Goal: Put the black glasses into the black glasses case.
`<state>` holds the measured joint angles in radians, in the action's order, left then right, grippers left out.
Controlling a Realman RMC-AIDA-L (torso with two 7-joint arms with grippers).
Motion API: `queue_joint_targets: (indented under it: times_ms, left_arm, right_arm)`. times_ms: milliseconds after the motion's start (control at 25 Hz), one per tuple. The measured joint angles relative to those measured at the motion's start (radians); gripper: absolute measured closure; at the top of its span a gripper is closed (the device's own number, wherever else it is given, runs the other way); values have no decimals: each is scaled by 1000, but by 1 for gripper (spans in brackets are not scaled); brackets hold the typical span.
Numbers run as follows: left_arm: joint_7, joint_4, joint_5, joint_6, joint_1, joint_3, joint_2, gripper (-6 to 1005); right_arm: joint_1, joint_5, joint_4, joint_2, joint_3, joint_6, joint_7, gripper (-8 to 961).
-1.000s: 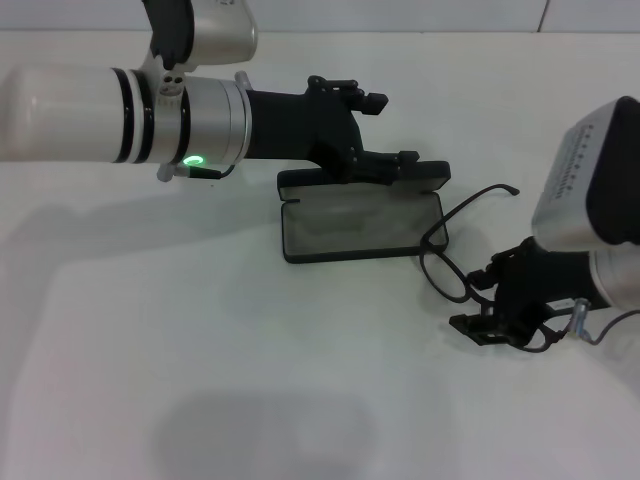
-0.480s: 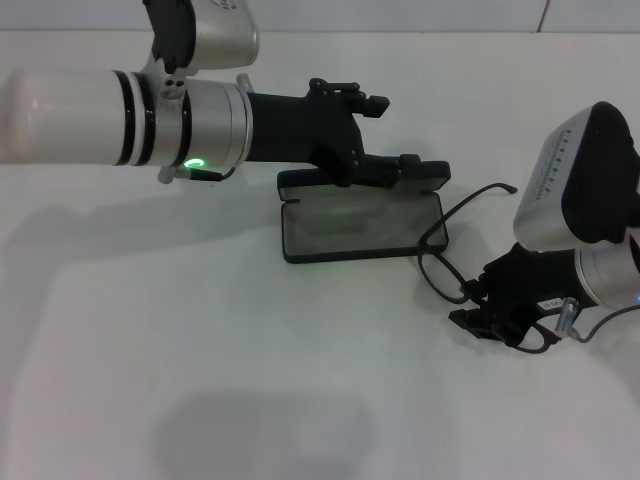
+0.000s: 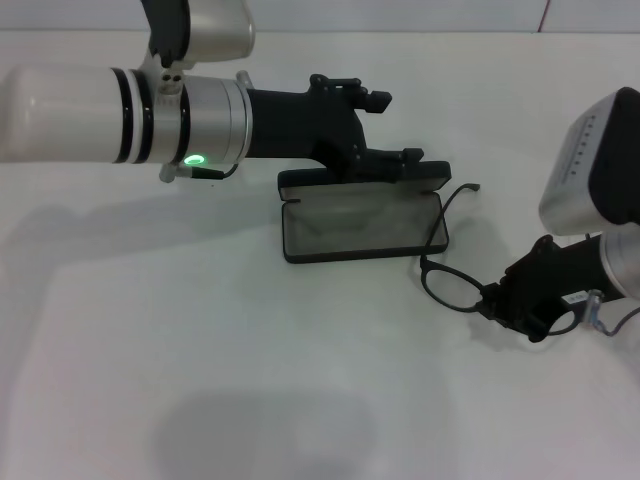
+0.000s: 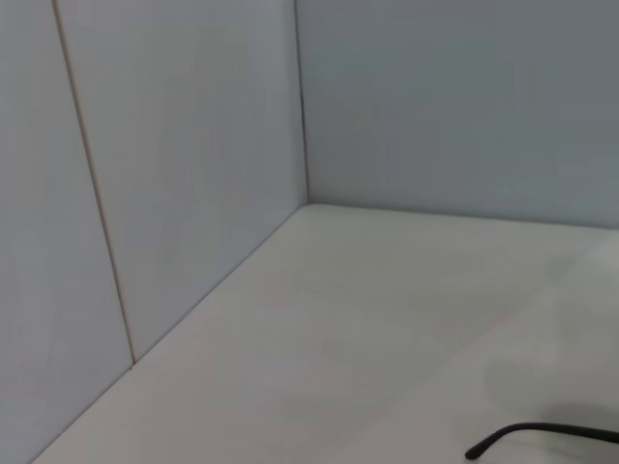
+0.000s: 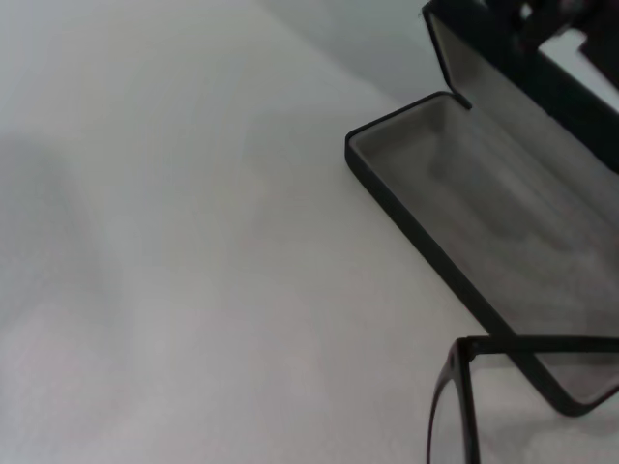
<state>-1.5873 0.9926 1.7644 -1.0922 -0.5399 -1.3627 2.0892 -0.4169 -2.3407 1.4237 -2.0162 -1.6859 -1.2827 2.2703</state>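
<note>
Head view: left end effector was open above the raised lid of the black glasses case. Right end effector pinched the black glasses by the frame, just beside the case's end, one temple overhanging it. White bench, pale panelled walls.

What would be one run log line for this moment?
left pincer: above lid of open case | right pincer: holding glasses beside case | glasses not yet inside

Bright even light, soft faint shadows
</note>
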Motion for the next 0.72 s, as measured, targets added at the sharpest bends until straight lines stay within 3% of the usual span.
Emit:
queue_joint_targets:
  times_ms: [160, 320, 600, 720]
  left_arm:
    - [-39, 9, -8, -19, 0, 5, -1, 221]
    - [-60, 14, -49, -123, 0, 49, -2, 223]
    - [-75, -49, -220, -495, -2, 262, -9, 225]
    - [-137, -117, -265, -570, -25, 307, -20, 227]
  right_arm:
    - [44, 2, 67, 3, 41, -35, -29, 819]
    - [104, 49, 140, 0, 135, -85, -99, 835]
    - [178, 278, 135, -4, 275, -67, -317, 836]
    - [189, 411, 75, -4, 279, -55, -521, 837]
